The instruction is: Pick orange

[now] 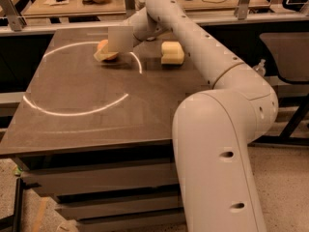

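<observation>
Gripper (117, 45) at the orange (103, 47)
Far left, set over it for a grasp; closed or not, cannot tell.

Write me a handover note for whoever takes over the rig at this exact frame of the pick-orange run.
Gripper: down at the orange on the far left part of the table, covering part of it. Whether it has a grip cannot be told.
Orange: low, at the table surface, by the bright arc of light, partly hidden by the gripper.
Sponge: to the right of the orange, apart from it and from the gripper.
Done: the arm is stretched out to the orange.
Left: finish the grasp, then lift the orange off the table; no lift shows yet.
</observation>
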Controlling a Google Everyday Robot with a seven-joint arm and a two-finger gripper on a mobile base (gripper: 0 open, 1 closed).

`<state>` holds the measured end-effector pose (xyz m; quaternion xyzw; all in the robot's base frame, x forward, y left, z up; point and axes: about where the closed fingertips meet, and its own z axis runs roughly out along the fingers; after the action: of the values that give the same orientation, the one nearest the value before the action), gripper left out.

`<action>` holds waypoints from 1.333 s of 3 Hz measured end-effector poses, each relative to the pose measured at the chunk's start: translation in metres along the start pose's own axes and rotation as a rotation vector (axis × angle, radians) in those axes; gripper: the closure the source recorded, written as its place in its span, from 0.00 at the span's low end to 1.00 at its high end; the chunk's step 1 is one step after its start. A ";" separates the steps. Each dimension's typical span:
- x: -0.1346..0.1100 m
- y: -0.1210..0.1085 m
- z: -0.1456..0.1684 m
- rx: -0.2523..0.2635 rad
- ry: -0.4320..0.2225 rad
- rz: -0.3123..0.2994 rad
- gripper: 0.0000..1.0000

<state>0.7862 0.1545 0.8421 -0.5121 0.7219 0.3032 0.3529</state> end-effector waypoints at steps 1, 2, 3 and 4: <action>-0.003 0.001 0.001 -0.012 -0.006 -0.021 0.65; -0.021 0.002 -0.018 -0.001 -0.073 -0.062 0.87; -0.053 0.019 -0.066 0.015 -0.211 -0.123 1.00; -0.076 0.052 -0.110 -0.026 -0.350 -0.159 1.00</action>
<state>0.7320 0.1212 0.9710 -0.5113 0.6029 0.3681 0.4895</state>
